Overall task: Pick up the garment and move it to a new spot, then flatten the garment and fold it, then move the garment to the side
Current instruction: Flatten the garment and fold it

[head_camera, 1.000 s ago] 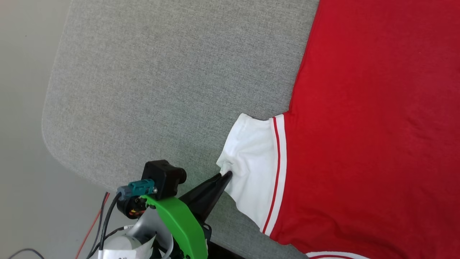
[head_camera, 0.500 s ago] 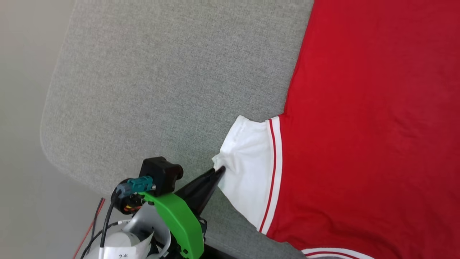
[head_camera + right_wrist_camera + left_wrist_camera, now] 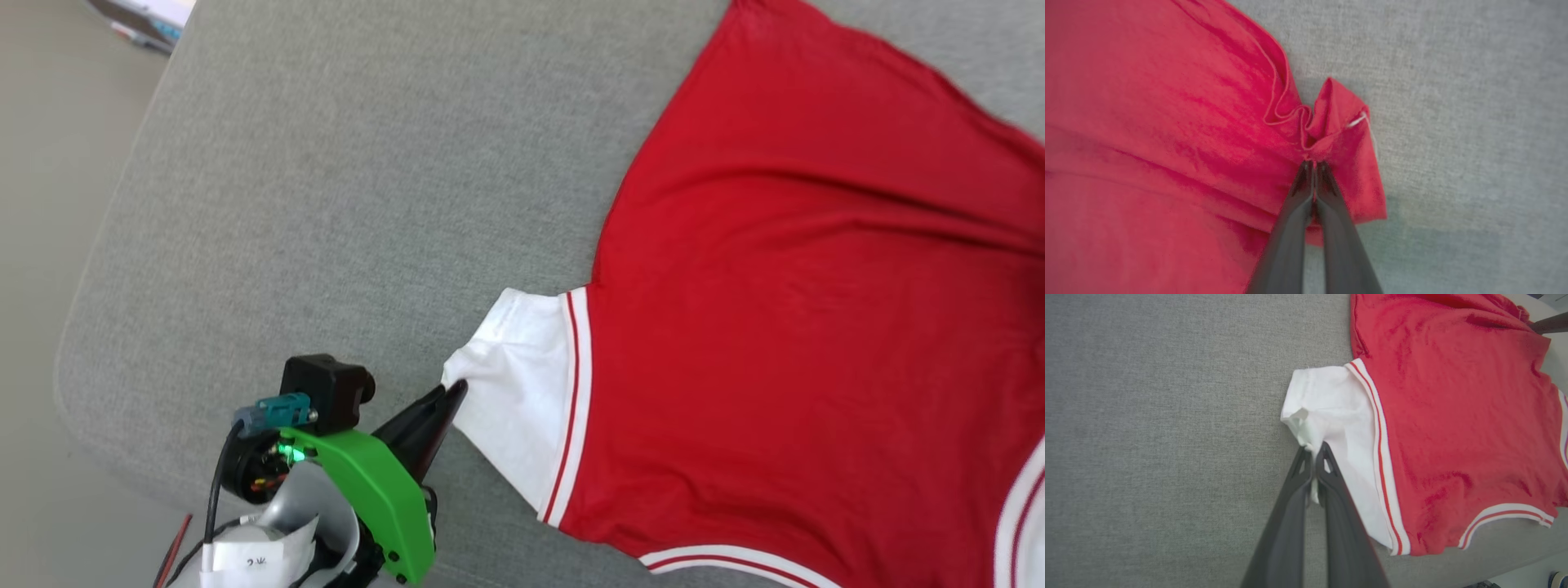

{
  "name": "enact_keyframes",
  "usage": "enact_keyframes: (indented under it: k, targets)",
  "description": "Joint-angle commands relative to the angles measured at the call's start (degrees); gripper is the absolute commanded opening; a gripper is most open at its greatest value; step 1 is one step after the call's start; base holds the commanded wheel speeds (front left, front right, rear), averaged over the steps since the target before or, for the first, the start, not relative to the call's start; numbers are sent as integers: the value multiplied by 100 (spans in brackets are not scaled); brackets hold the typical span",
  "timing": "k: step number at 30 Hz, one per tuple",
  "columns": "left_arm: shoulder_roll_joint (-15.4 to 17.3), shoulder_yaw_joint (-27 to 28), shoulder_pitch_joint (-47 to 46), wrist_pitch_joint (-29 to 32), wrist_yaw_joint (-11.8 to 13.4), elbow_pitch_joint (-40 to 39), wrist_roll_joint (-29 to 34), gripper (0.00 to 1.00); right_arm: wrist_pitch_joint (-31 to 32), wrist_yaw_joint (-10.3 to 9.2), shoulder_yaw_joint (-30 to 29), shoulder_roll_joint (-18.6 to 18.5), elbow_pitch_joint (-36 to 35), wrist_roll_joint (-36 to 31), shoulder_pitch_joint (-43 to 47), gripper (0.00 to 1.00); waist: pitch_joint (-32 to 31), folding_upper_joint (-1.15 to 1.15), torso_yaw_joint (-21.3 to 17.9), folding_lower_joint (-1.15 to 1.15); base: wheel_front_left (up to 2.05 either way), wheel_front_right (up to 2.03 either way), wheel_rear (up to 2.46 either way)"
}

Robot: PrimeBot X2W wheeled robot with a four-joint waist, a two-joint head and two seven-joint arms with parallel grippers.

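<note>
left gripper (image 3: 1314, 448): jaws closed tight on the bunched edge of the white sleeve (image 3: 1331, 412) | right gripper (image 3: 1314, 163): jaws pressed together, pinching a puckered red corner of cloth | garment (image 3: 775, 327): lies spread on the grey surface (image 3: 326, 204), red body creased

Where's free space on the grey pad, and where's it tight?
Free: the wide grey pad stretch between its left edge and the jersey, above the white sleeve in the head view; also bare pad beside the red corner the right gripper pinches. Tight: near the left gripper shut on that sleeve.
</note>
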Motion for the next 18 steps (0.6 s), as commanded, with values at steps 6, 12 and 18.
enact_keyframes:
  k: [6, 12, 18]
  targets:
    - [6, -9, 306, -37, 97, 124, -131, 0, 138, -4, -417, 181, -363, 305, 1222, 0, -1063, 0, -755, 0, 0, 0, 0]
    - [-90, 73, 535, -205, 206, 248, -268, 0, 391, -4, -610, 270, -1105, 560, 2113, 0, -1414, 0, -960, 0, 0, 0, 0]
    - [-264, 134, 698, -411, 295, 344, -377, 0, 701, -4, -845, 565, -1908, 613, 3040, 0, -1631, 0, -1061, 0, 0, 0, 0]
